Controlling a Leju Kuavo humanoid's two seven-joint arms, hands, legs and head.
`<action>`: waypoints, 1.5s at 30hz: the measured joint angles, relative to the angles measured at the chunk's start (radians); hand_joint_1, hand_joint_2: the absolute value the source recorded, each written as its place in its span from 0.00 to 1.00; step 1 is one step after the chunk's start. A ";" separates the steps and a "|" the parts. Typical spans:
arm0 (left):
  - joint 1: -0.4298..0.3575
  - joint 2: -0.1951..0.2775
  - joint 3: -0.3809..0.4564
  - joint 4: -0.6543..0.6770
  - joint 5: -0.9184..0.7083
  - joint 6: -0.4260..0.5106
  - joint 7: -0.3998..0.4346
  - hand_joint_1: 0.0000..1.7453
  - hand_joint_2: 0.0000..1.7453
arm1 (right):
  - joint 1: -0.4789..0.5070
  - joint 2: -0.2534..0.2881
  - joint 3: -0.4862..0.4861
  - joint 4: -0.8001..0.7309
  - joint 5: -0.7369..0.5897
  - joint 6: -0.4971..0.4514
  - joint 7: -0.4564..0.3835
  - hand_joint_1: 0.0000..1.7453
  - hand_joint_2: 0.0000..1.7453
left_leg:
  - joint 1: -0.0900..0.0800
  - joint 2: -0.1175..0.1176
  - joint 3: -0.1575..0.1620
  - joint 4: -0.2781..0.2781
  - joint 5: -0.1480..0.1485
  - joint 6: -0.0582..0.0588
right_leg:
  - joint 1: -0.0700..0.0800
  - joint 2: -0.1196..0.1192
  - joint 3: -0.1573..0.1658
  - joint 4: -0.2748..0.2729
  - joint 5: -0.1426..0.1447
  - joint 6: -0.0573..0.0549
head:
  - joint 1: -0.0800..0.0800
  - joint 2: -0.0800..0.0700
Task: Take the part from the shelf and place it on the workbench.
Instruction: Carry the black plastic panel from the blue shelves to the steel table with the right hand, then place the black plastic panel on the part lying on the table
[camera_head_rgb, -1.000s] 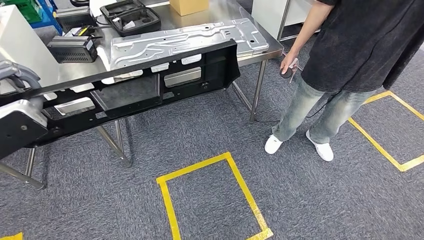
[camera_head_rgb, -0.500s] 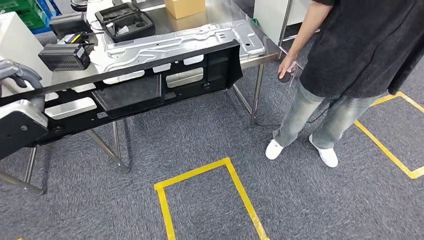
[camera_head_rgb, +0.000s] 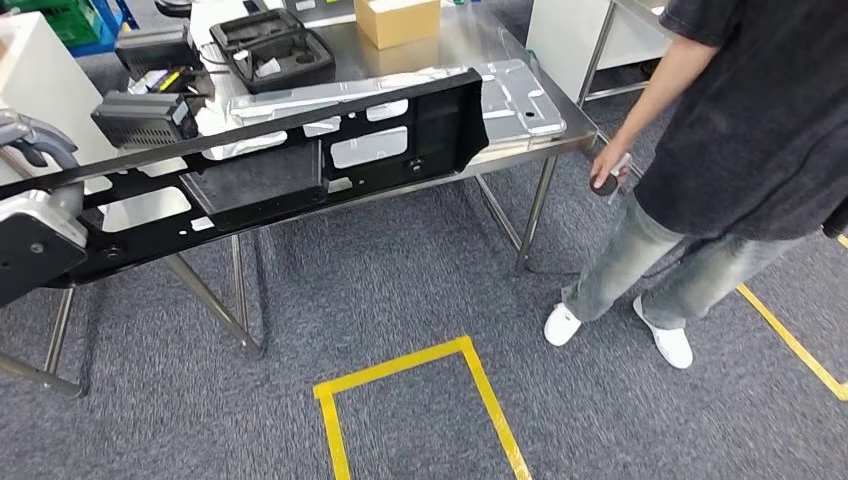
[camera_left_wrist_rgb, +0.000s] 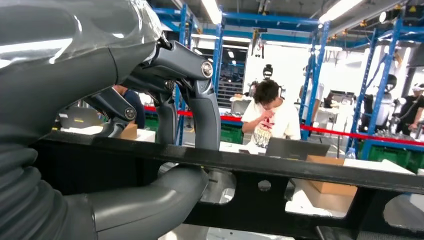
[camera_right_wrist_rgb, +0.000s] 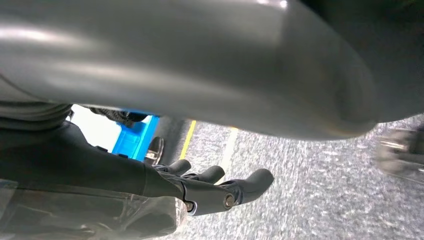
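Note:
The part is a long black frame with cut-outs (camera_head_rgb: 300, 170), held level in the air in front of the steel workbench (camera_head_rgb: 520, 148). Its far end overlaps the bench's near edge. My left hand (camera_head_rgb: 35, 150) grips the part's near end at the left of the head view. In the left wrist view the fingers (camera_left_wrist_rgb: 200, 100) hook over the frame's top rail (camera_left_wrist_rgb: 280, 170) and the thumb (camera_left_wrist_rgb: 150, 205) lies under it. My right hand (camera_right_wrist_rgb: 215, 187) hangs above the carpet with its dark fingers spread and nothing in them.
On the bench lie a silver stamped panel (camera_head_rgb: 510, 90), a black moulded tray (camera_head_rgb: 270, 45), a cardboard box (camera_head_rgb: 400, 20) and a black device (camera_head_rgb: 145, 115). A person (camera_head_rgb: 740, 130) stands at the bench's right end. Yellow tape (camera_head_rgb: 400, 365) marks a box on the carpet.
The whole view has shifted, so the camera moved: bench and person now sit further right. The part stays in my left hand, its far end higher against the bench top.

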 joint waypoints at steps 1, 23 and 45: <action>0.000 0.000 0.000 0.000 0.001 0.000 0.003 1.00 1.00 | 0.003 0.000 0.000 0.000 0.000 0.000 0.001 0.00 0.00 | 0.001 0.000 0.015 -0.001 -0.016 -0.003 | -0.001 0.000 0.009 -0.064 0.055 0.001 | 0.000 0.000; 0.045 0.026 0.017 -0.003 0.015 0.019 0.022 1.00 1.00 | 0.001 0.004 0.000 0.000 0.017 -0.006 -0.009 0.00 0.00 | 0.010 0.011 -0.180 0.044 0.129 -0.021 | -0.002 0.010 0.249 -0.169 0.039 -0.005 | -0.004 0.000; 0.096 0.040 0.051 -0.008 0.019 0.036 0.004 1.00 1.00 | 0.000 0.003 0.000 0.000 0.016 -0.014 -0.022 0.00 0.00 | 0.011 0.005 -0.218 0.334 -0.127 -0.056 | 0.011 0.009 0.141 -0.202 0.112 -0.059 | -0.004 0.000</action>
